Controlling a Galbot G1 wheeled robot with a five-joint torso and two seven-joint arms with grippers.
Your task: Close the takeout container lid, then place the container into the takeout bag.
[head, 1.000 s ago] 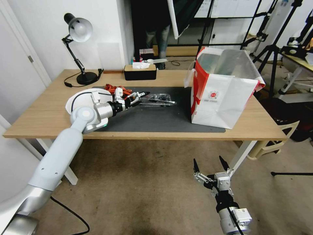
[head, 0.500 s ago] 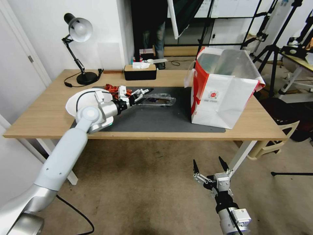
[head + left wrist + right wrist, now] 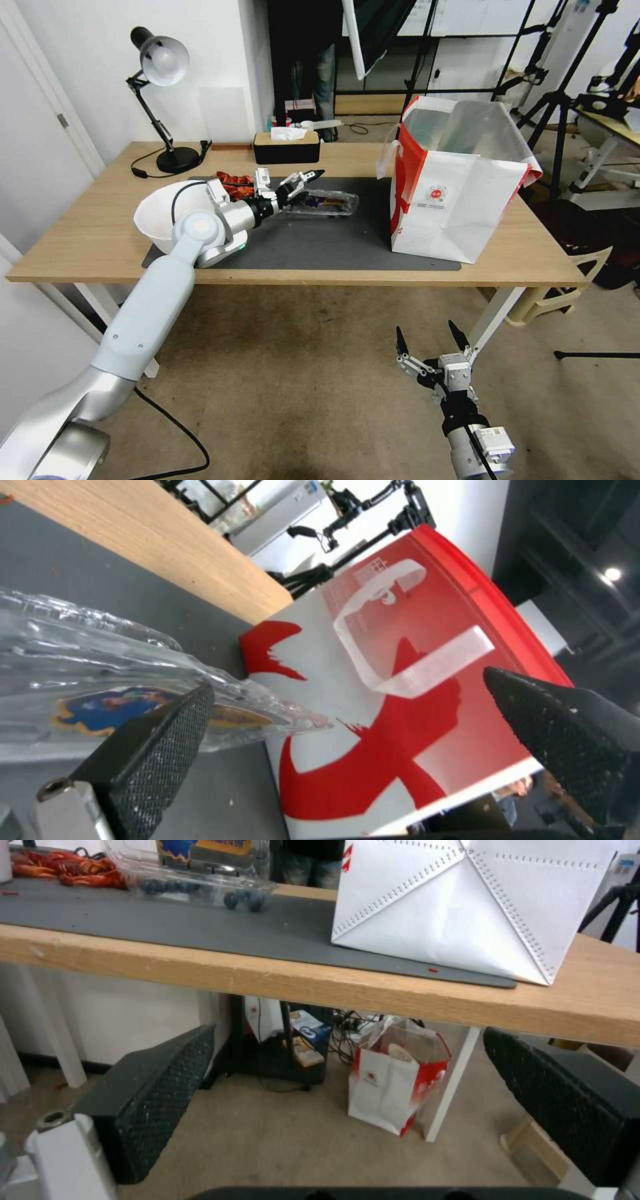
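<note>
The takeout container (image 3: 325, 203) is a clear clamshell with dark berries, lying on the dark mat (image 3: 333, 243) left of the takeout bag (image 3: 460, 183). Its lid (image 3: 113, 711) shows the blue-orange label and slopes over the box; I cannot tell whether it is snapped down. My left gripper (image 3: 304, 183) hovers open just over the container's left end, one fingertip (image 3: 193, 705) beside the label, gripping nothing. The bag (image 3: 400, 690) stands upright and open beyond it. My right gripper (image 3: 430, 339) hangs open below the table's front edge. The right wrist view shows the container (image 3: 200, 887) and the bag (image 3: 460, 905).
A white bowl (image 3: 155, 217) sits at the mat's left end under my left forearm. Beside it lies an orange-red bundle (image 3: 233, 180). A black tissue box (image 3: 287, 148) and a desk lamp (image 3: 163, 67) stand at the back. A small bag (image 3: 397, 1080) stands under the table.
My left gripper has risen from the container's near-left end and swung toward the far side. The lid's label now faces the front. The right arm has not moved.
</note>
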